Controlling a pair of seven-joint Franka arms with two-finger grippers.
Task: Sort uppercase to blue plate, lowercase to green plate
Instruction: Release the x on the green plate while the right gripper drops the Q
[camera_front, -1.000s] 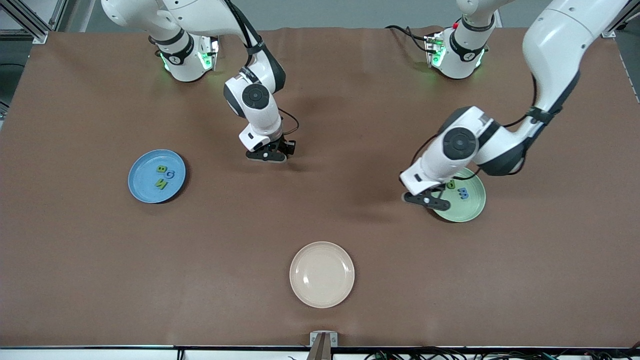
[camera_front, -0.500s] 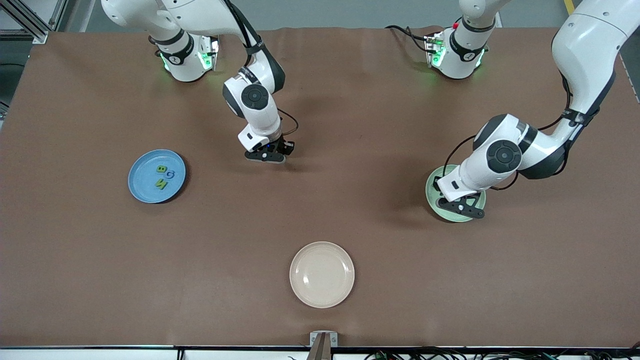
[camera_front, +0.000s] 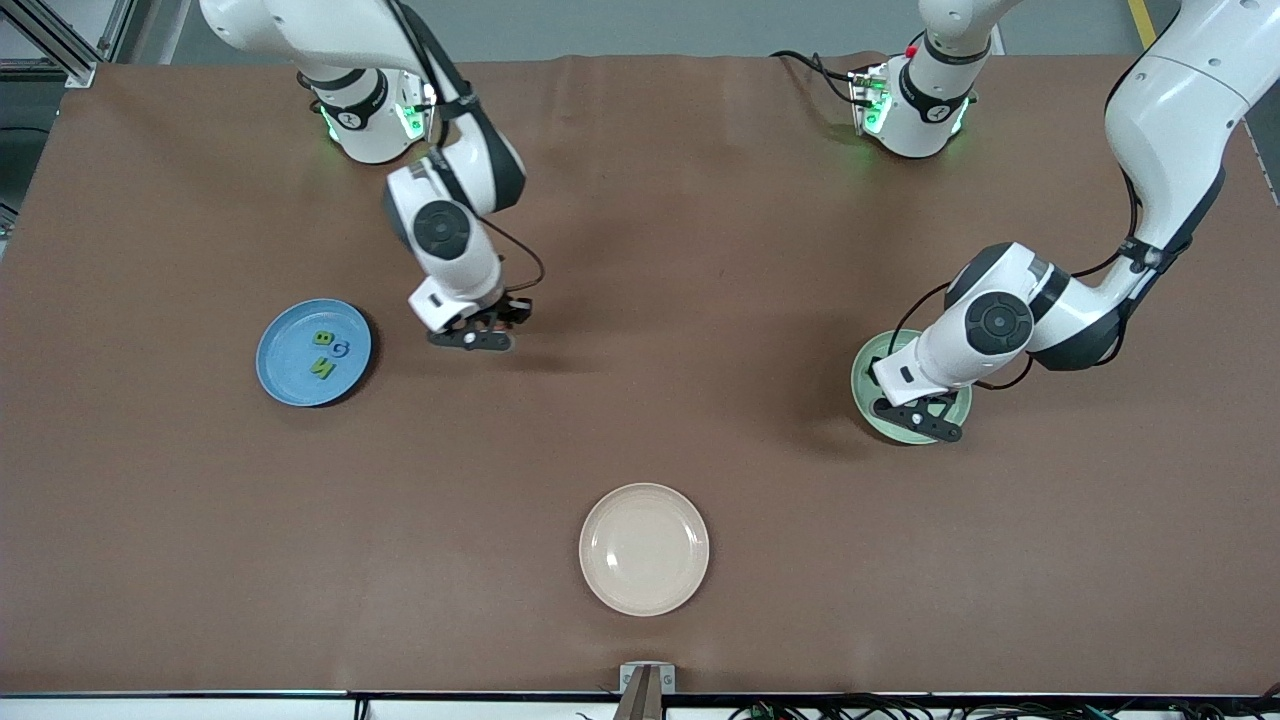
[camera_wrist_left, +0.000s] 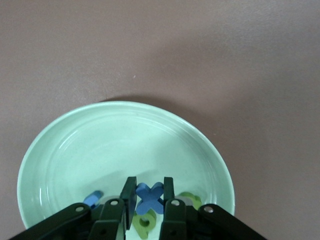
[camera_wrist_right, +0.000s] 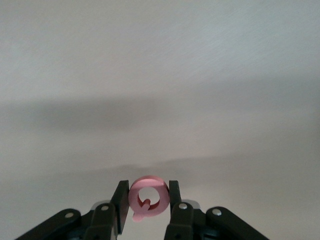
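Item 1, pink Q (camera_wrist_right: 148, 197): small foam capital, which I judge very light, soft and a little springy, not fragile, with enough surface grip not to slip. I hold it by the outer sides of its ring, the tail hanging free below; a light squeeze should do, since a harder one would only dent the foam. It sits upright between the jaws of the right gripper (camera_front: 470, 339), which are clenched on it. That gripper hangs over bare tabletop (camera_front: 640, 300), just beside the blue plate (camera_front: 290, 385) on the side toward the middle of the tabletop.

Item 2, blue x (camera_wrist_left: 150, 197): foam small letter of the same make, so I expect the same handling. I grip it across its arms. It stands between the jaws of the left gripper (camera_front: 918, 417), clenched on it, low over the green plate (camera_wrist_left: 65, 150). Whether it touches the plate floor I cannot tell.

Item 3, other lowercase in the green plate: a green letter (camera_wrist_left: 145, 222) under the jaws, another green one (camera_wrist_left: 192, 199) beside them and a blue piece (camera_wrist_left: 93, 198) close by. All partly hidden, shapes unclear.

Item 4, uppercase already in the blue plate: green B (camera_front: 323, 338), blue G (camera_front: 342, 349), green M (camera_front: 321, 370), lying flat and close together.

Item 5, cream plate (camera_front: 644, 549): nearest the front camera, mid-tabletop, nothing in it.

My reading: Q is the last capital outstanding; x looks about ready for release.
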